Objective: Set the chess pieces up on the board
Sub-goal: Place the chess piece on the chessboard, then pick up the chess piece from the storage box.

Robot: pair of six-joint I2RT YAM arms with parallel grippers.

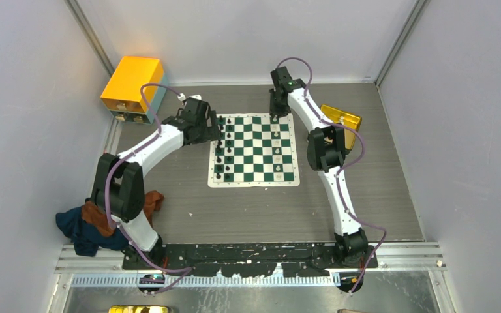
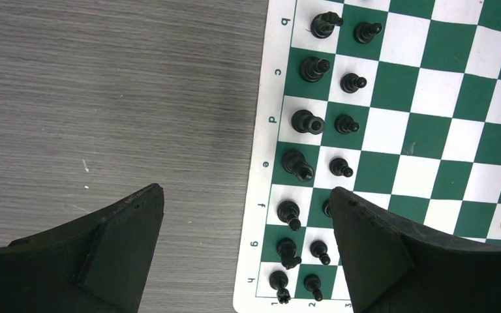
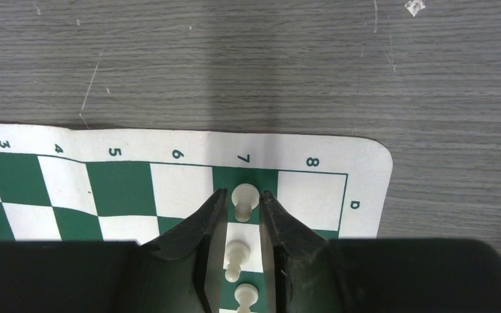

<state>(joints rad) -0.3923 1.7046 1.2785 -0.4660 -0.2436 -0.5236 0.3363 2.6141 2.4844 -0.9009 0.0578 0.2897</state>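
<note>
The board (image 1: 254, 184) lies flat mid-table. Black chess pieces (image 1: 220, 153) fill its two left columns, and white ones (image 1: 278, 150) stand along the right side. My left gripper (image 1: 216, 127) hovers over the board's left edge, wide open and empty (image 2: 246, 190), with the black pieces (image 2: 300, 120) standing in two rows below it. My right gripper (image 1: 275, 116) is at the far right corner. Its jaws (image 3: 242, 193) stand slightly open on either side of a white pawn (image 3: 245, 197) that rests upright on the green square of column 7. Two more white pawns (image 3: 237, 251) line up between the fingers.
An orange-yellow box (image 1: 132, 85) sits at the far left corner. A translucent yellow tray (image 1: 341, 117) lies right of the board, behind the right arm. A dark blue and rust cloth (image 1: 91, 225) is bunched by the left arm's base. Walls enclose the table.
</note>
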